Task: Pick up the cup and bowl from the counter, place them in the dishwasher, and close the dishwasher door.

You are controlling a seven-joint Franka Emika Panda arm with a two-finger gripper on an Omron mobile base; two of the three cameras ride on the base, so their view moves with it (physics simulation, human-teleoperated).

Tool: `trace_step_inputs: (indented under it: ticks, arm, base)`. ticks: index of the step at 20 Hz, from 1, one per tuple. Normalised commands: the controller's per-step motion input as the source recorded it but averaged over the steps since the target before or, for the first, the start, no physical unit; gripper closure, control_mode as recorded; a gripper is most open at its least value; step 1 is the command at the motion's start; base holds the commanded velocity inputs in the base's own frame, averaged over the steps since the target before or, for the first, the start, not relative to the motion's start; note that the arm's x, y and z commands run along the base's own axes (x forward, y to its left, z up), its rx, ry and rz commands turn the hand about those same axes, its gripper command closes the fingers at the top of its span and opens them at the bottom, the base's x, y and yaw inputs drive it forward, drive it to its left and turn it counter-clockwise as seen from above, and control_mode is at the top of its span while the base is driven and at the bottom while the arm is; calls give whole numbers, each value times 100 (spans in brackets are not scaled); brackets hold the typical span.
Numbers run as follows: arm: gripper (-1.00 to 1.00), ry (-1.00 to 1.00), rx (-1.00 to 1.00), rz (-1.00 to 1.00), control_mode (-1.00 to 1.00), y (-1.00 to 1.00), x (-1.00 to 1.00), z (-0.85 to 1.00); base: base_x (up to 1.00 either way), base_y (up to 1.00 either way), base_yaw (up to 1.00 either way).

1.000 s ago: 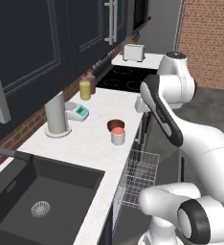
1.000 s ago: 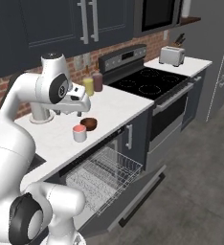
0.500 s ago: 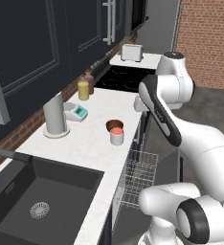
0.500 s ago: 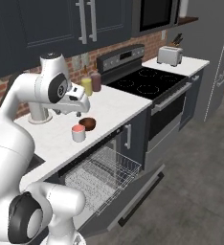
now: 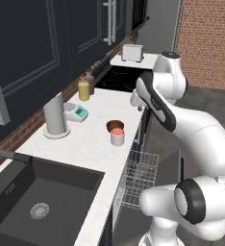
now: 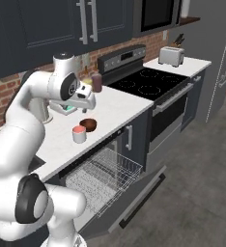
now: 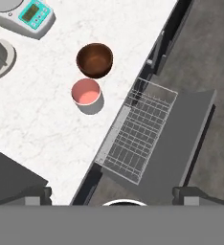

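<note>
Just beside the cup [image 7: 87, 95], the bowl [image 7: 95, 60], scale [image 7: 24, 16] near.

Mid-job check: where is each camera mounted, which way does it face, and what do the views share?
Left base view: behind the arm's left, facing forward-down along the white marbled counter; arm rises lower right.
Right base view: behind its right, over the grey wire rack; arm lower left.
Hand view: straight down.
All share the small whitish pink-topped cup beside the glossy reddish-brown bowl.

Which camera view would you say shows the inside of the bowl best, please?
The hand view: it looks straight down into the bowl, beside the cup. Both base views show it smaller, from the side, the left one partly behind the cup.
</note>
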Motion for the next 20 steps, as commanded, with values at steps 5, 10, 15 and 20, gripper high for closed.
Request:
trace_step_inputs:
  ticks: [5, 10, 15, 20]
  arm:
    - [-100, 8, 9, 0, -100, 0, 72, -37]
    - [-100, 11, 3, 0, -100, 3, 63, -57]
    - [-100, 1, 0, 0, -100, 3, 42, -56]
    - [-100, 0, 0, 0, -100, 2, 25, -57]
  base:
    - [0, 0, 0]
    - [0, 0, 0]
    - [0, 0, 0]
    - [0, 0, 0]
